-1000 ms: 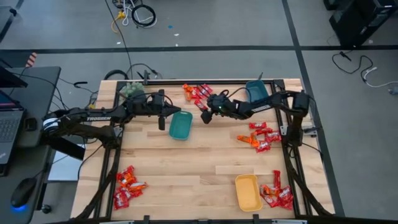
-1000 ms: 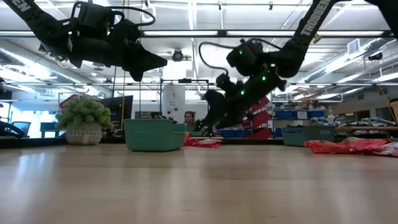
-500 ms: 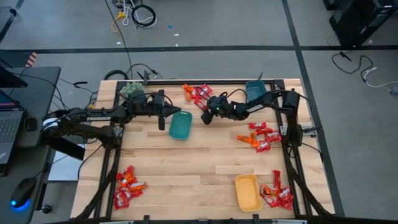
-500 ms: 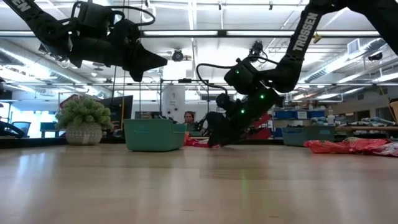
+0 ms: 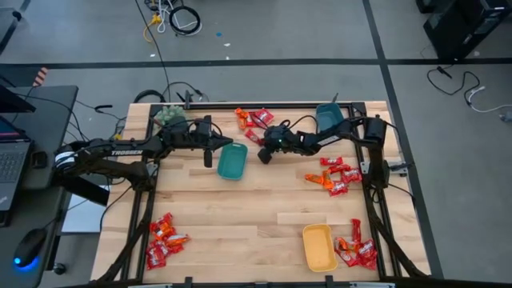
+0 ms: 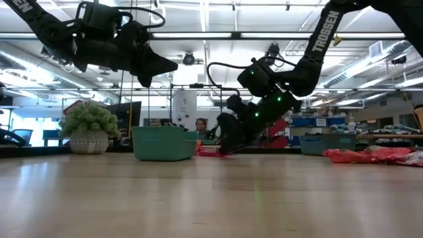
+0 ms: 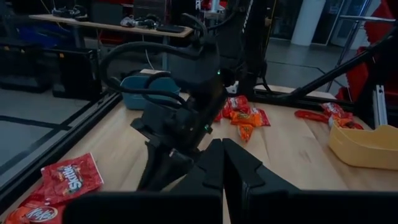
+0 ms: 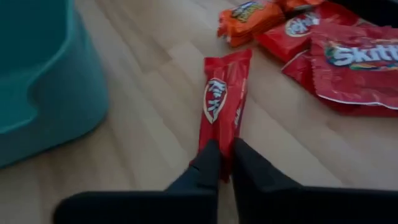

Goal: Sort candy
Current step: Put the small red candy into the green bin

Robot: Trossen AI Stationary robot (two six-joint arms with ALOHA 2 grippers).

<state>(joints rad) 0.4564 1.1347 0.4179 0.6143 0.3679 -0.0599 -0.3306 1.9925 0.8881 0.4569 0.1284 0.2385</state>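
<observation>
My right gripper is down at the table just right of the teal tray, shut on a red wrapped candy bar that lies on the wood. A pile of red and orange candy lies just beyond it at the far edge. More candy lies at the right, near right and near left. My left gripper is shut on nothing and hangs high above the table, by the teal tray's left side. My right gripper pinches the red candy bar's nearer end between its two fingertips. The fingers slant down from the table's right side and run along the bar. The bar lies flat on the table, stretching away from the fingers.
A blue tray stands at the far right and a yellow tray near the front right. A fuzzy green plant sits at the far left corner. Bare wood lies across the table's middle.
My right gripper has come down from above the table to the tabletop beside the teal tray and has shut on the end of the red candy bar. The bar stays on the wood.
</observation>
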